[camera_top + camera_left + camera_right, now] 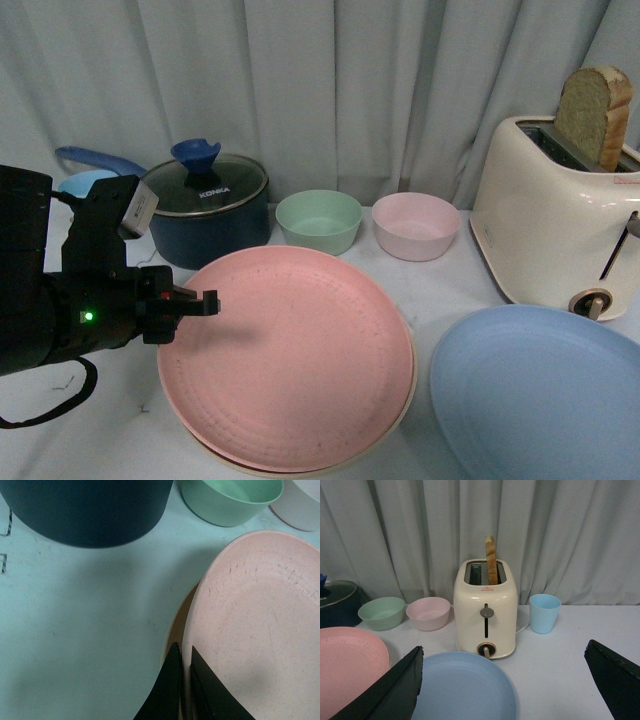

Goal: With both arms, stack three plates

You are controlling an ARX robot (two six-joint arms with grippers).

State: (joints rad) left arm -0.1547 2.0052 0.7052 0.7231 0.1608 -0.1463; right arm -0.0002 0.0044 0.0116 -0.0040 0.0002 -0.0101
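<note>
left gripper (184,651): rim of round matte pink plastic plate (290,350), lying on cream-beige plate (179,622), is being pinched | right gripper (503,652): is being held wide open

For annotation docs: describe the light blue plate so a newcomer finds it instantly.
Find the cream toaster on the right. Directly in front of it lies the light blue plate. Unlike the pink plate to its left, it lies alone, unstacked.

worktop (450,290) white | rear: dk-blue pot (210,225), green bowl (318,222), pink bowl (415,227), toaster (545,225), blue cup (544,613) nr toaster | front: cream plate (176,625) w/ pink plate (285,355) on it; blue plate (540,395) just beside, not touching
</note>
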